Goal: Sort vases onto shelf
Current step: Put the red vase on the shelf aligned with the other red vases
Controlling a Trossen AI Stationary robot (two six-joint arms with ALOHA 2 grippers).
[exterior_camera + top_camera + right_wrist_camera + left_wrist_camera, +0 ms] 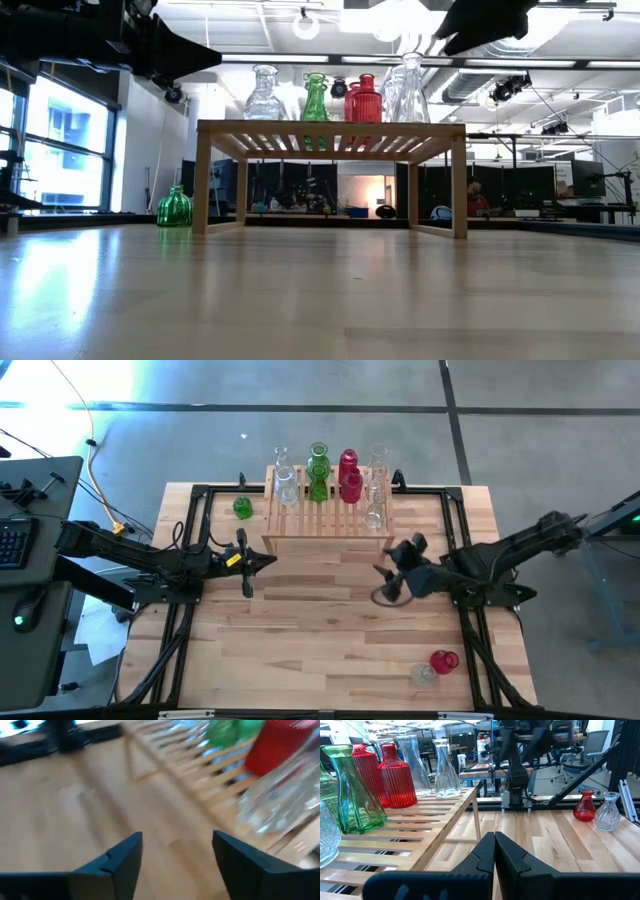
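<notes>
the shelf (325, 520) sits at 12 o'clock on the tabletop (320, 650), at the far middle. on its slats stand clear vases (285, 485), green vases (318, 470) and red vases (349, 475), with more clear ones on the 3 o'clock side (376, 485). they stand close together, grouped by colour. from the low view they all stand up straight on top of the shelf (330, 135).

one round green vase (243, 508) stands on the tabletop just beside the shelf, at its 9 o'clock side. a small red vase (444, 661) and a small clear vase (425, 675) stand side by side on the tabletop near 5 o'clock, well apart from the shelf.

the right end effector (392, 565) is near the shelf's 4 o'clock corner, above the tabletop. its fingers (122, 857) are spread wide and hold nothing.

the left end effector (268, 560) waits at 9 o'clock of the middle, near the shelf's front edge. its fingers (512, 855) are pressed together and hold nothing.
</notes>
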